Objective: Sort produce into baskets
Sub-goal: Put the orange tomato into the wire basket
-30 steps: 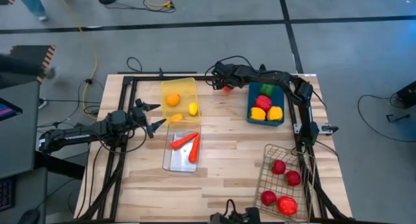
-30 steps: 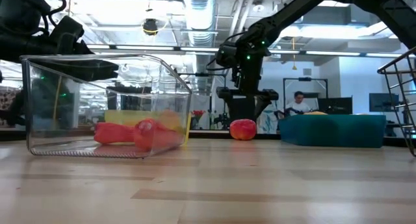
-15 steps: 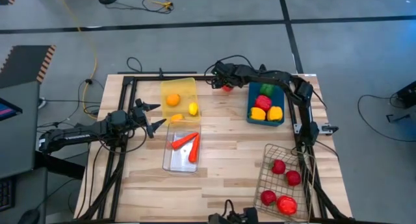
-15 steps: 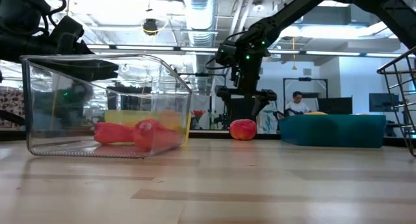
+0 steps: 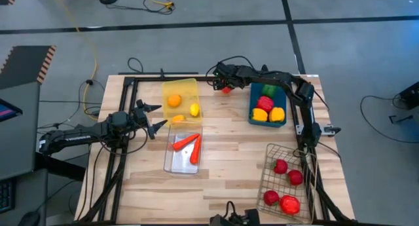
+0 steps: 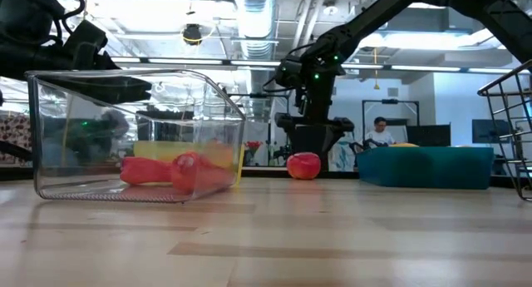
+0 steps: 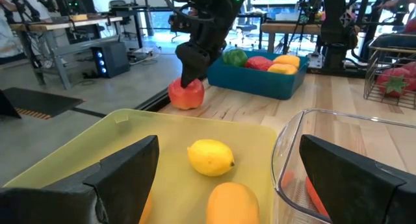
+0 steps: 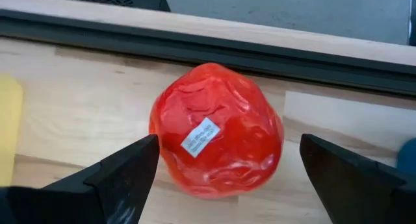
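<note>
A red tomato (image 8: 218, 130) lies on the table by the far edge, between the yellow bin (image 5: 180, 98) and the blue bin (image 5: 268, 105). My right gripper (image 8: 229, 141) is open just above it, pointing down, one finger on each side; it also shows in the high view (image 5: 226, 86). My left gripper (image 5: 156, 118) is open and empty beside the yellow bin's left side. The yellow bin holds an orange (image 5: 173, 100) and a lemon (image 7: 211, 157). The clear bin (image 5: 183, 152) holds carrots. The blue bin holds peppers. My right gripper's fingers straddle the tomato from above. The tip of one finger (image 8: 146, 156) stands at the tomato's edge (image 8: 156, 130) and the other finger shows a gap. I cannot tell whether either finger touches it.
A wire basket (image 5: 288, 183) with several red fruits stands at the near right, next to my right arm's base. A dark rail (image 8: 208, 39) runs along the table's far edge just behind the tomato. Bare wood lies in the table's middle (image 5: 229, 147).
My right gripper has shifted slightly toward the table's left edge, and the tomato below it has moved the same way by a small amount, still on the table.
</note>
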Action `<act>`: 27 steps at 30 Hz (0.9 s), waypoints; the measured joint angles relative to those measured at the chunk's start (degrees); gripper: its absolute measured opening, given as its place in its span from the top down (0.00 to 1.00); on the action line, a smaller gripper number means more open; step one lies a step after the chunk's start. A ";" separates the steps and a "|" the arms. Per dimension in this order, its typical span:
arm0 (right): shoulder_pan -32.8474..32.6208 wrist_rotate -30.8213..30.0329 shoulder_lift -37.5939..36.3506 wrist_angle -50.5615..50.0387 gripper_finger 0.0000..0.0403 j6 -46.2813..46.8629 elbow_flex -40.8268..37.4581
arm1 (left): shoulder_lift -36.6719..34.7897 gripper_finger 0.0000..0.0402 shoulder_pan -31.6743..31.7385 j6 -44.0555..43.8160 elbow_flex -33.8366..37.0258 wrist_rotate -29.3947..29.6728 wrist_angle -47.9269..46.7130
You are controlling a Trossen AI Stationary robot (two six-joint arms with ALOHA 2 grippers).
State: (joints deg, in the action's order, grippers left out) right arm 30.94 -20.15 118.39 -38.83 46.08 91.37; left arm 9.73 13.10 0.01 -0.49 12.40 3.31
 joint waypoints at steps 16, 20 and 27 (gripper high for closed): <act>-1.34 1.87 0.00 -1.82 0.01 -3.79 3.62 | -0.01 0.11 0.00 0.00 0.00 0.00 0.00; -1.27 1.89 0.00 -6.16 0.01 -8.67 8.71 | 0.00 0.11 0.00 0.00 0.00 0.00 -0.02; -1.16 1.84 -0.04 -10.14 0.01 -22.46 12.83 | 0.00 0.11 0.00 0.00 0.00 0.00 0.00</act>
State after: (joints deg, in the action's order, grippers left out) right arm 29.78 -18.31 118.34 -48.97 23.62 104.20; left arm 9.73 13.10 0.01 -0.49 12.40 3.31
